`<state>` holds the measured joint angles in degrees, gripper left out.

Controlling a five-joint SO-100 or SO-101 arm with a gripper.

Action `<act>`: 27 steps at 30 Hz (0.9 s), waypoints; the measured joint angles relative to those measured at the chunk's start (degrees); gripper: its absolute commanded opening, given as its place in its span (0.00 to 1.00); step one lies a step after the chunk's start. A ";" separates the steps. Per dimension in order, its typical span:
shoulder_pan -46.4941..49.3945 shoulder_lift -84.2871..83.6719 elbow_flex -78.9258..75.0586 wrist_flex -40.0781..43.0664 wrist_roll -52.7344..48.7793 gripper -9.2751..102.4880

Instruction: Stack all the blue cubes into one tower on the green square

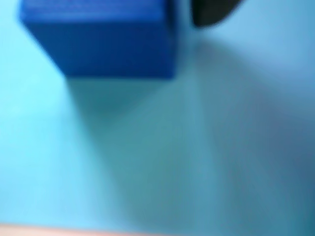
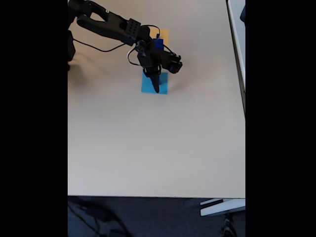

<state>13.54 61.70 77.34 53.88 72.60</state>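
Gripper (image 2: 156, 88) over light-blue square (image 2: 147, 88), blue cube (image 1: 106, 42) near

A dark blue cube (image 1: 106, 37) fills the upper left of the blurred wrist view, standing on a flat light-blue surface with its shadow falling toward the bottom. In the fixed view a bit of dark blue (image 2: 158, 44) shows at upper centre (mostly hidden, its shape unclear).
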 measured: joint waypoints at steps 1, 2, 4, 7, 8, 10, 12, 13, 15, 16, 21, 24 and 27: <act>0.00 0.00 0.00 0.00 0.00 0.35; 0.00 0.00 0.26 0.00 0.00 0.35; -0.09 0.00 0.35 0.00 0.00 0.33; 0.09 0.00 0.35 0.00 0.00 0.30; 0.26 0.00 0.35 0.00 0.00 0.29; 0.44 0.00 0.62 0.00 0.00 0.25; 0.44 0.00 0.88 0.00 0.00 0.23; 0.44 0.00 1.05 0.00 0.00 0.23; 0.35 0.00 1.05 0.00 0.00 0.23; 0.26 0.00 1.05 0.00 0.00 0.23; 0.26 0.00 1.05 0.00 0.00 0.20; 0.44 0.00 1.05 0.00 0.00 0.16; 0.79 0.00 1.05 0.00 0.00 0.14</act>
<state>14.33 61.70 78.40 53.88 72.60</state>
